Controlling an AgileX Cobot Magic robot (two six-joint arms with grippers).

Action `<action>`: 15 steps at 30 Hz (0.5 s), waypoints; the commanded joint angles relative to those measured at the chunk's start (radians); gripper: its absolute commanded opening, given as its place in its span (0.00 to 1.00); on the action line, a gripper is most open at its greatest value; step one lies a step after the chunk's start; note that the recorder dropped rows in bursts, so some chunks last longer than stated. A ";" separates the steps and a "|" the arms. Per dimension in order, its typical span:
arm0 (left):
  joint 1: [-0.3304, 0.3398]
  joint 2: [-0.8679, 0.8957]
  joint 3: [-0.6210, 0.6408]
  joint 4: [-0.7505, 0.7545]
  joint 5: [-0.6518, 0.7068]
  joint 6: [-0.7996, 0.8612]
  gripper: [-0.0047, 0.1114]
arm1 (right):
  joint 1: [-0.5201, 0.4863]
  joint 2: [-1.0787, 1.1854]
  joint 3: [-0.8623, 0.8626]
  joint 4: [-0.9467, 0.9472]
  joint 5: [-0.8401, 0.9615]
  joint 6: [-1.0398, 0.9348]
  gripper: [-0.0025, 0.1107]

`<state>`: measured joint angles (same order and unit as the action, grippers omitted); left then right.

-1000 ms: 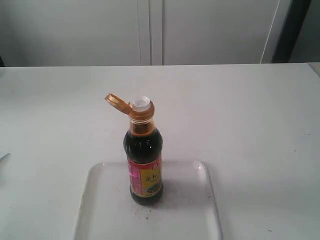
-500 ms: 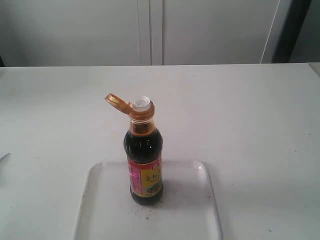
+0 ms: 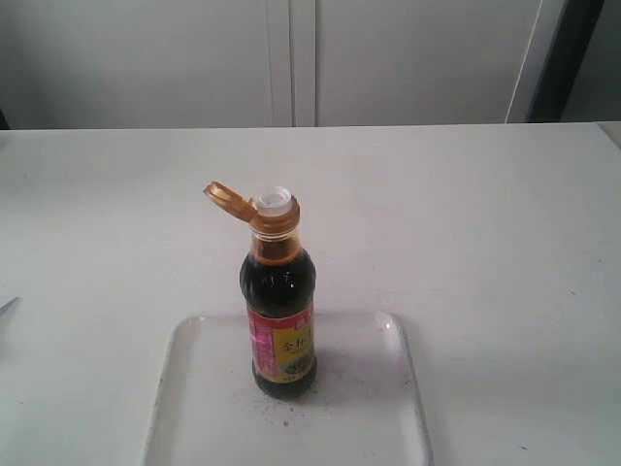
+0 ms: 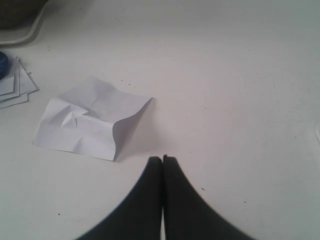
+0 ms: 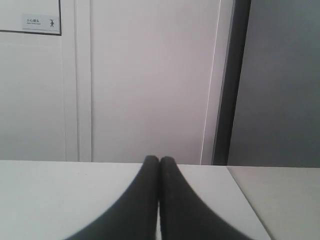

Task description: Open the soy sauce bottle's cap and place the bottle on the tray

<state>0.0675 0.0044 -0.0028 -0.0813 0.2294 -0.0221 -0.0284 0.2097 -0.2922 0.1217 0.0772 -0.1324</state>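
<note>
Bottle (image 3: 279, 316) upright on tray (image 3: 194, 408), cap (image 3: 229, 200) flipped open. My left fingers (image 4: 162, 159) and right fingers (image 5: 159, 160) pressed together, empty. Task probably complete; I stay clear.

The soy sauce bottle (image 3: 278, 320) stands upright on the tray (image 3: 194, 417), which lies at the table's (image 3: 485, 223) near edge.
</note>
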 commanded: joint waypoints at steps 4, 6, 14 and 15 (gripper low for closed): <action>0.002 -0.004 0.003 -0.008 -0.005 0.001 0.04 | -0.003 -0.064 0.005 -0.053 0.141 0.095 0.02; 0.002 -0.004 0.003 -0.008 -0.005 0.001 0.04 | -0.003 -0.091 0.005 -0.053 0.180 0.095 0.02; 0.002 -0.004 0.003 -0.008 -0.005 0.001 0.04 | -0.003 -0.210 0.121 -0.092 0.187 0.093 0.02; 0.002 -0.004 0.003 -0.008 -0.005 0.001 0.04 | -0.003 -0.210 0.138 -0.100 0.183 0.093 0.02</action>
<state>0.0675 0.0044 -0.0028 -0.0813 0.2294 -0.0221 -0.0284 0.0221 -0.2052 0.0508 0.2713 -0.0446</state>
